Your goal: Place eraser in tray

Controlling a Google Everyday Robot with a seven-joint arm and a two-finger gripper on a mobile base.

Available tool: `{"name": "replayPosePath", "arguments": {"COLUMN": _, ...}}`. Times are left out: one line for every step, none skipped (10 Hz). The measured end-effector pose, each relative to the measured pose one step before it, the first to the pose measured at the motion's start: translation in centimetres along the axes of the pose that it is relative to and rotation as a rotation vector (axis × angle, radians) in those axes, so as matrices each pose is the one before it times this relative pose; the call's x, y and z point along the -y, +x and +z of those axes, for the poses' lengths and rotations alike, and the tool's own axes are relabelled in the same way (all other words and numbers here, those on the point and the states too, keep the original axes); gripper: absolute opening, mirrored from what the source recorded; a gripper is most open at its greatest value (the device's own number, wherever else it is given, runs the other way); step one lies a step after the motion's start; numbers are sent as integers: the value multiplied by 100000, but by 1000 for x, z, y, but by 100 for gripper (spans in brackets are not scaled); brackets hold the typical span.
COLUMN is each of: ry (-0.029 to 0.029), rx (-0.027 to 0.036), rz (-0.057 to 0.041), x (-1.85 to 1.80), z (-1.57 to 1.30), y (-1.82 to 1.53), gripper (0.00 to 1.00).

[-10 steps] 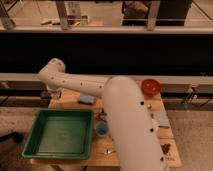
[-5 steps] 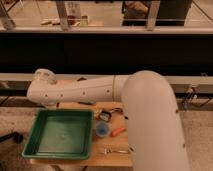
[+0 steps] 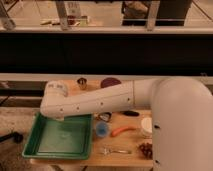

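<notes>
I'm watching the arm (image 3: 100, 102) swinging higher, its wrist now hanging over the tray's (image 3: 65, 141) 12 o'clock rim. The gripper is hiding beneath it, pinched together, on what I cannot tell. I'm taking the pale blue block last seen behind the tray for the eraser (image 3: 131, 113), so placing is pending. I'm counting one tray, one eraser, one blue cup (image 3: 101, 129) and one fork (image 3: 114, 150).

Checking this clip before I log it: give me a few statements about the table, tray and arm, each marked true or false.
1. The green tray sits at the table's left end. True.
2. A fork lies inside the tray. False: it lies on the table, right of the tray.
3. The arm stretches over the tray's far edge. True.
4. The gripper shows clearly above the blue cup. False: the arm hides the gripper.
</notes>
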Motion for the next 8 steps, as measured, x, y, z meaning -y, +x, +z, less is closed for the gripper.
{"name": "replayPosePath", "arguments": {"ry": -1495, "rx": 2203, "rz": 3155, "x": -518, "z": 1363, "y": 909, "gripper": 0}}
{"name": "replayPosePath", "arguments": {"ry": -1565, "rx": 1757, "rz": 2282, "x": -283, "z": 1072, "y": 649, "gripper": 0}}
{"name": "replayPosePath", "arguments": {"ry": -1528, "rx": 1325, "rz": 1392, "x": -259, "z": 625, "y": 241, "gripper": 0}}
{"name": "replayPosePath", "arguments": {"ry": -2068, "rx": 561, "rz": 1964, "x": -153, "z": 410, "y": 162, "gripper": 0}}
{"name": "replayPosePath", "arguments": {"ry": -1203, "rx": 18, "rz": 425, "x": 7, "z": -133, "y": -151, "gripper": 0}}
{"name": "replayPosePath", "arguments": {"ry": -788, "rx": -259, "rz": 219, "x": -10, "z": -396, "y": -200, "gripper": 0}}
{"name": "replayPosePath", "arguments": {"ry": -411, "rx": -127, "rz": 148, "x": 160, "z": -425, "y": -94, "gripper": 0}}
{"name": "replayPosePath", "arguments": {"ry": 58, "rx": -288, "rz": 39, "x": 447, "z": -546, "y": 84, "gripper": 0}}
